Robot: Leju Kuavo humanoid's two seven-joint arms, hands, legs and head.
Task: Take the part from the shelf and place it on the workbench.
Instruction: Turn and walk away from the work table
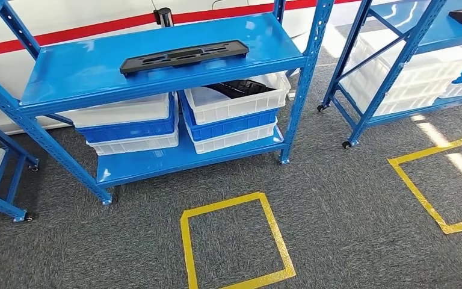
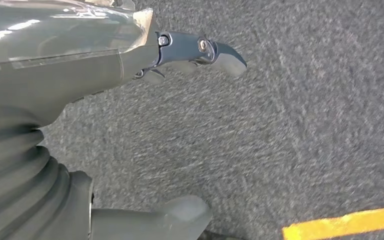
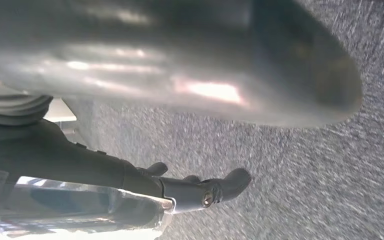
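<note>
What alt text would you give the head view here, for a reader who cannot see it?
A long flat black part lies on the top board of a blue metal shelf. Below it, white and blue bins are stacked on the lower board. Grey carpet in front carries a square outline of yellow tape, and a second blue shelf stands to the right.

Shelf: glossy blue painted metal. Part: matt black plastic. Bins: smooth plastic. Carpet: rough grey.
</note>
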